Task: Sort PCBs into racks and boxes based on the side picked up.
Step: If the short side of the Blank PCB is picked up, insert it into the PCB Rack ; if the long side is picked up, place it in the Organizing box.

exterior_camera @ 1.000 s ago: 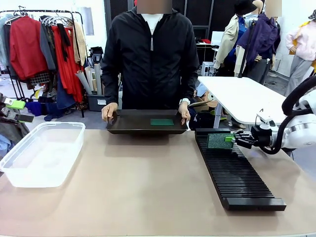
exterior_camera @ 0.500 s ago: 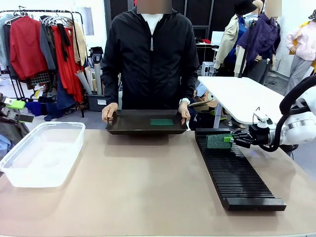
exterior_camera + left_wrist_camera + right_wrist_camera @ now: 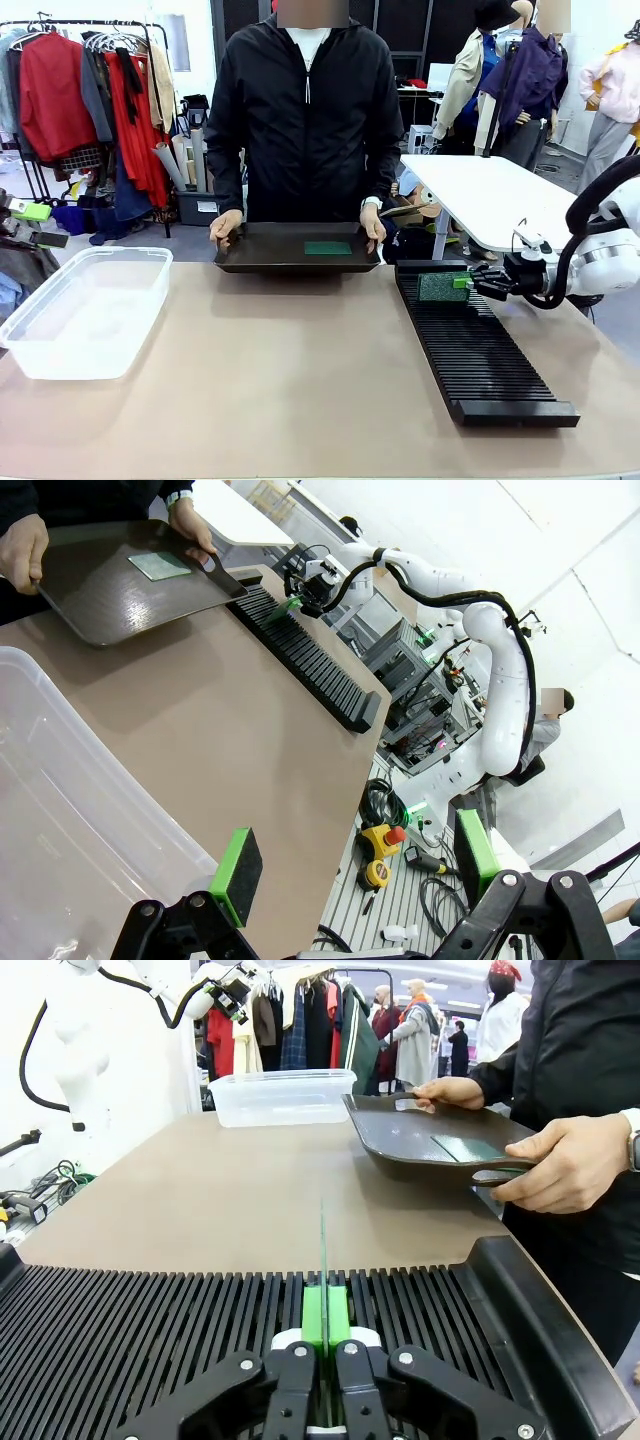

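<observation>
A green PCB (image 3: pixel 444 286) stands on edge at the far end of the long black slotted rack (image 3: pixel 480 350), with my right gripper (image 3: pixel 466 283) shut on its right edge. In the right wrist view that PCB (image 3: pixel 323 1250) rises thin and upright from between the green pads (image 3: pixel 325 1320), over the rack's slots (image 3: pixel 150 1310). A second PCB (image 3: pixel 328 246) lies flat in the dark tray (image 3: pixel 297 250) that the person holds with both hands. The clear plastic box (image 3: pixel 85 310) sits at the left. My left gripper (image 3: pixel 350 865) hangs open beside the box (image 3: pixel 60 810), holding nothing.
The person stands at the far edge, one hand (image 3: pixel 224 226) on each tray handle. Bare brown tabletop (image 3: pixel 280 370) lies between box and rack. A white table (image 3: pixel 490 200) stands behind the rack. Clothes racks and cables lie beyond the table edges.
My right gripper has barely moved with the PCB, keeping its bottom edge at the far slots of the rack. The person's left hand shifted a little on the tray.
</observation>
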